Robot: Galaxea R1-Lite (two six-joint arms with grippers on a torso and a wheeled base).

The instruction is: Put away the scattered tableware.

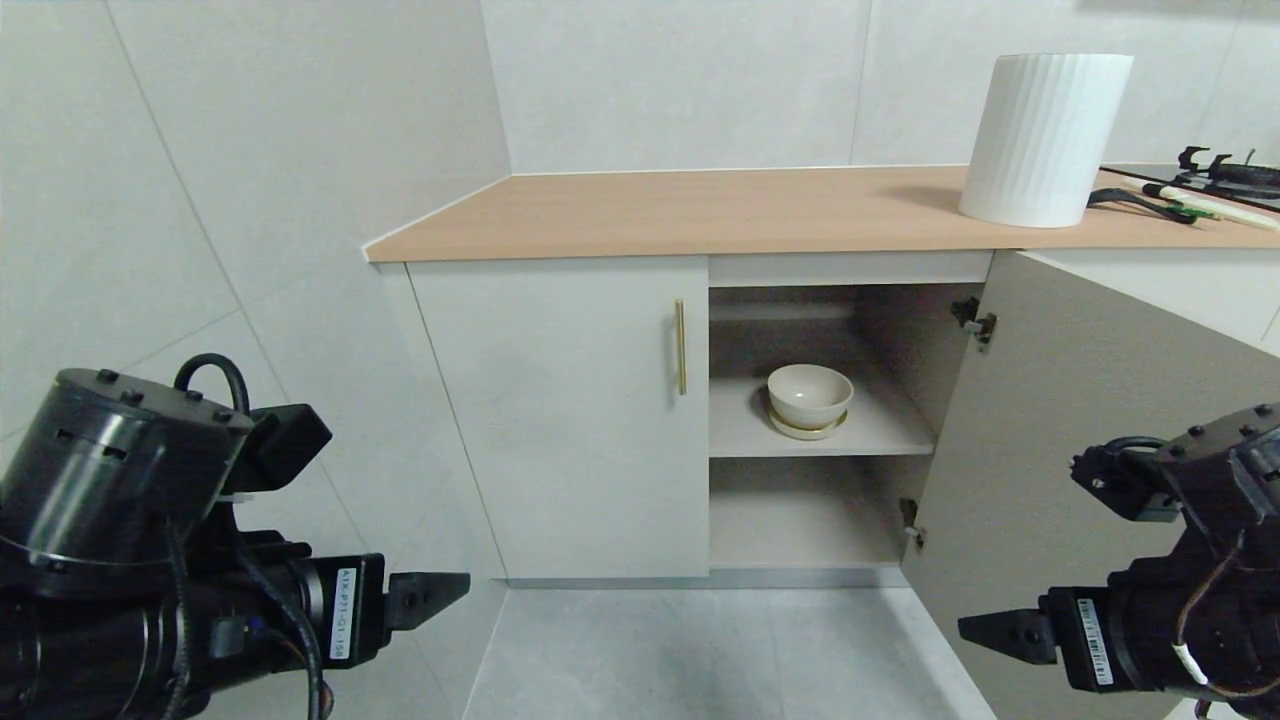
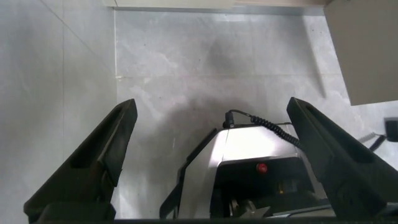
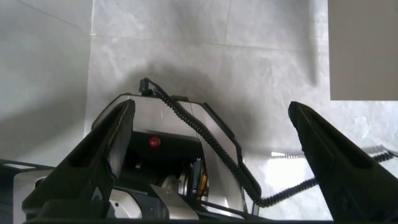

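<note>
A cream bowl [image 1: 810, 395] sits on a matching saucer [image 1: 806, 427] on the middle shelf [image 1: 880, 430] of the open cabinet. My left gripper [image 1: 430, 597] hangs low at the left over the floor, well short of the cabinet. In the left wrist view its fingers [image 2: 106, 155] stand wide apart with nothing between them, so my left gripper [image 2: 211, 152] is open. My right gripper [image 1: 1000, 632] hangs low at the right, beside the open door. My right gripper [image 3: 214, 155] is open too, its fingers [image 3: 99, 158] spread and empty.
The cabinet's right door [image 1: 1080, 450] swings open toward me; the left door [image 1: 570, 420] with a gold handle [image 1: 680, 347] is closed. On the wooden counter [image 1: 700, 212] stand a white ribbed container [image 1: 1045, 138] and some utensils [image 1: 1200, 195] at the far right. Grey floor [image 1: 720, 650] lies in front.
</note>
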